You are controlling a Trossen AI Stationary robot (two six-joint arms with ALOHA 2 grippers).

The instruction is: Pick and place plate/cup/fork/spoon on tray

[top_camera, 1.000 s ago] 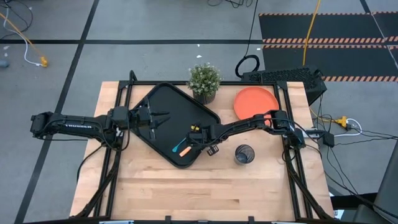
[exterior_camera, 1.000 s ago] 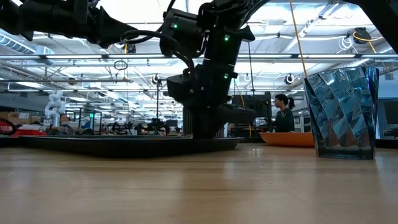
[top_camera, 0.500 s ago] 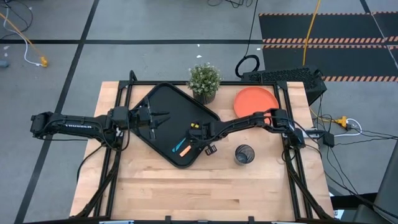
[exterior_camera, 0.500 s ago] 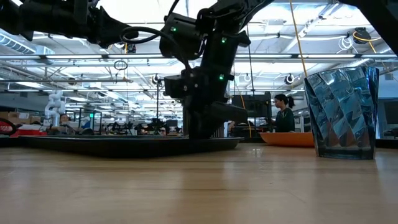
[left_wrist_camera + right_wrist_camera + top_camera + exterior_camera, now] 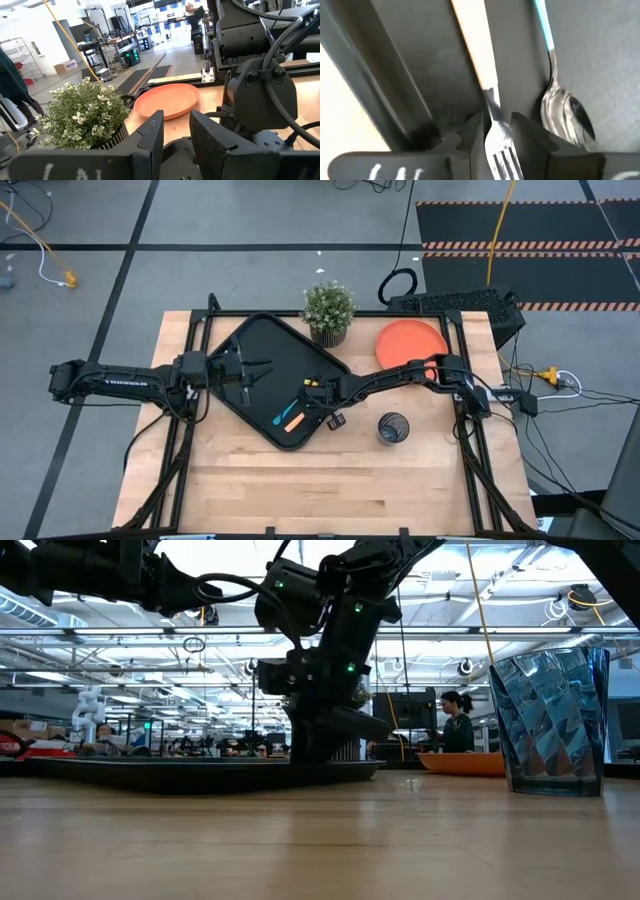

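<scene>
Left gripper hovers over the far-left part of the tray, its jaws a narrow gap apart with nothing between them; from its wrist view the potted plant and the plate lie ahead past its fingers. Next along, the black tray sits at an angle on the wooden table, and in its near-right part lie the spoon and the fork side by side, the spoon's blue handle just beside the fork's orange one. Right gripper is low over that corner of the tray, and its wrist view shows the fork's metal neck between its slightly parted fingers; whether they press on it I cannot tell. Right of the tray, the cup stands upright on the bare table, and the orange plate lies beyond it toward the far-right edge, beside the plant.
</scene>
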